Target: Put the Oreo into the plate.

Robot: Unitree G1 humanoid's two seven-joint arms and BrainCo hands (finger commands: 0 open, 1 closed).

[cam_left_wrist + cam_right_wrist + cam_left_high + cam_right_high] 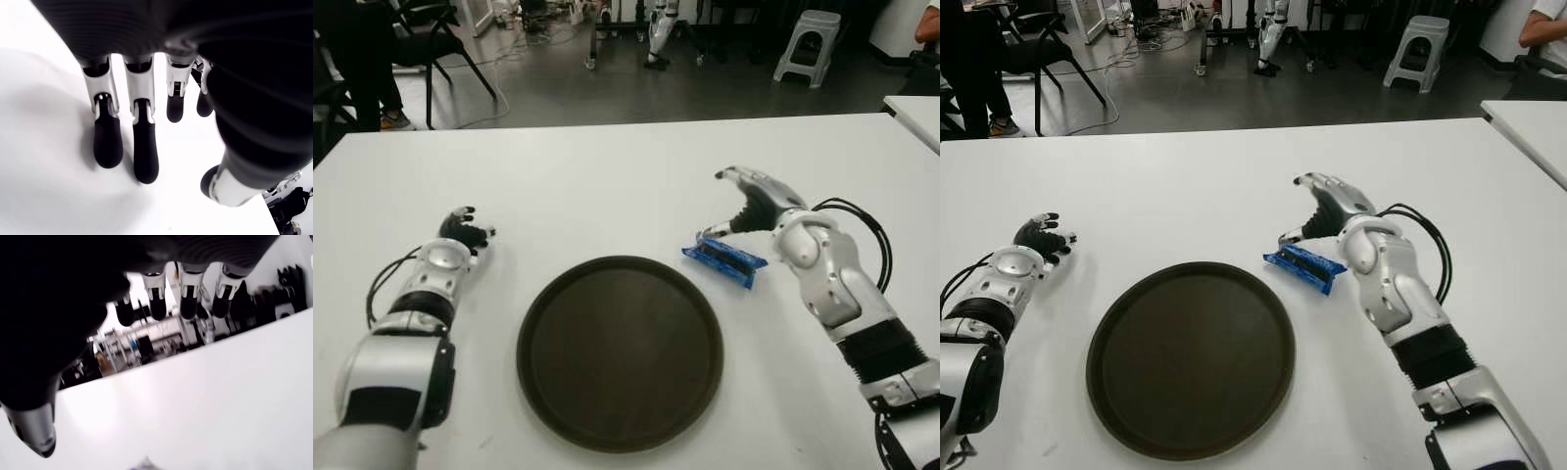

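Left hand: at the left of the desk, well left of the plate; fingers extended and relaxed, gripping nothing; idle. Plate: round, dark, with nothing in it, centre of the desk and near the front edge. Oreo: a blue wrapped pack lying flat on the desk just beside the plate's right rim, outside it and not touching it as far as can be seen. Right hand: over the far end of the pack, fingers spread and holding nothing; one fingertip shows very near the wrapper, contact not certain. Step in hand, as judged: the grasp. To do it well, the hand should come down across the pack's short width, thumb on one long side and fingers on the other, close firmly enough that the slick wrapper does not slip, lift clear of the rim, then carry it left to the plate's middle before letting go. Writing: none legible on the wrapper; the brand cannot be read here.
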